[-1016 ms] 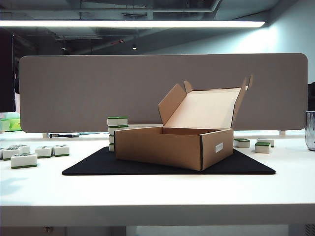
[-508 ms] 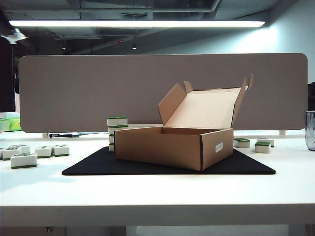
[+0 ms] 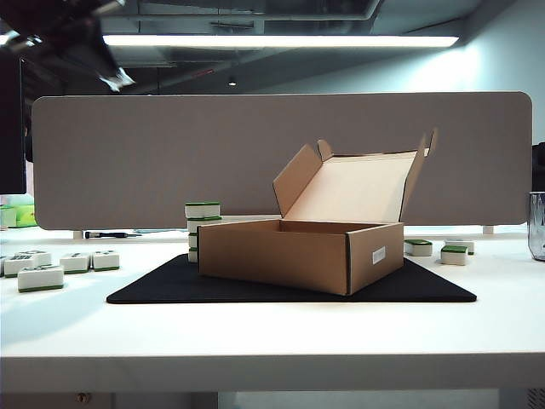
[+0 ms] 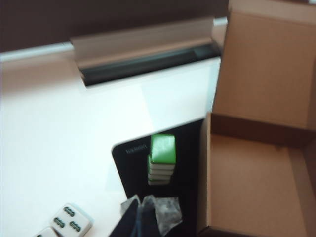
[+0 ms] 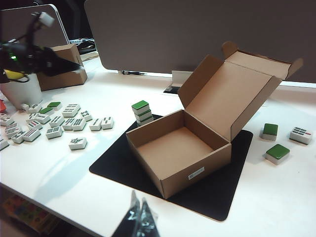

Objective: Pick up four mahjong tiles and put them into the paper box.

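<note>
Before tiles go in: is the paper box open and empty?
Open and empty: the paper box has its flap raised, and its floor is bare.

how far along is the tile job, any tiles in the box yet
Nothing done: the paper box sits open and empty. Nothing in hand: the left gripper, jaws shut, is high up, well left of the stack of four tiles; the right gripper is shut, back from the mat. All four tiles remain.

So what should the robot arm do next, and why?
Probably lower the left gripper toward the stack of mahjong tiles and open it. It is shut, holds nothing, and hangs high up, left of the stack beside the paper box, which looks empty. The right gripper, also shut, waits nearer the table's front.
</note>
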